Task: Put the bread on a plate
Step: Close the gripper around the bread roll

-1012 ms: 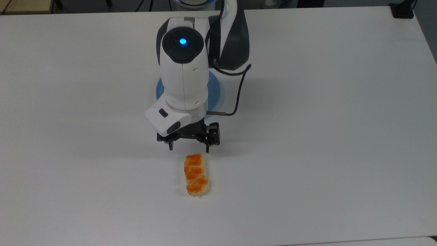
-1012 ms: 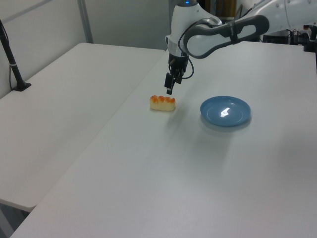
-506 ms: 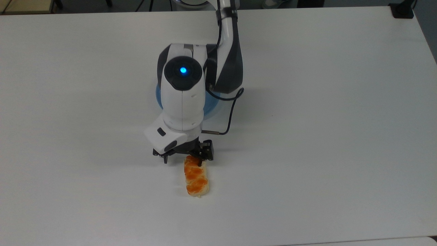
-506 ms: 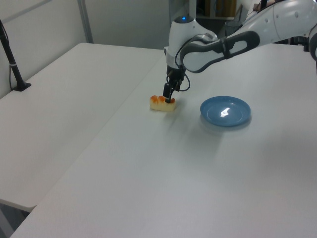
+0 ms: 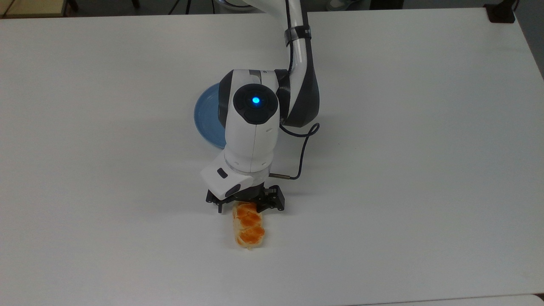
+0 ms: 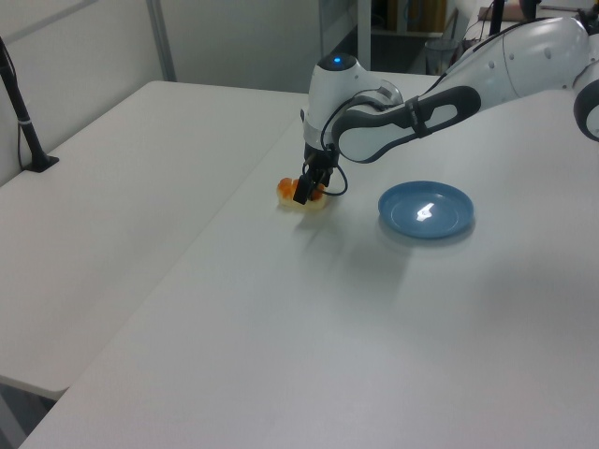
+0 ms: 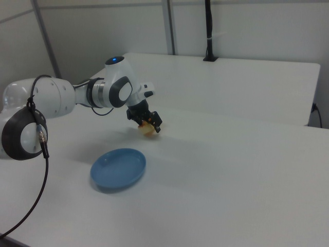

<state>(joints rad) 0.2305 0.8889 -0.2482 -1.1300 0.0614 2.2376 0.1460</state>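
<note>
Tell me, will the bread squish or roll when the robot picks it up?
The bread looks soft and puffy, so it may dent slightly. It lies flat and oblong, so it probably won't roll. If gripped near one end by the gripper, it might droop or tilt.

Three fixed cameras covered one white table (image 5: 403, 127) from above and from two opposite sides.

The top view looked steeply down, facing the arm's (image 5: 255, 127) base at the frame's upper edge. The left view stood off a table corner, raised and further back, with the arm (image 6: 421, 94) reaching in from its upper right. The right view faced it from across, the arm (image 7: 67, 98) entering at its left. All three shared the plate (image 5: 207, 119) (image 6: 426, 209) (image 7: 118, 168), bread (image 5: 248, 225) (image 7: 149, 131) and gripper (image 5: 246, 204) (image 6: 307, 192) (image 7: 145, 119).
</note>
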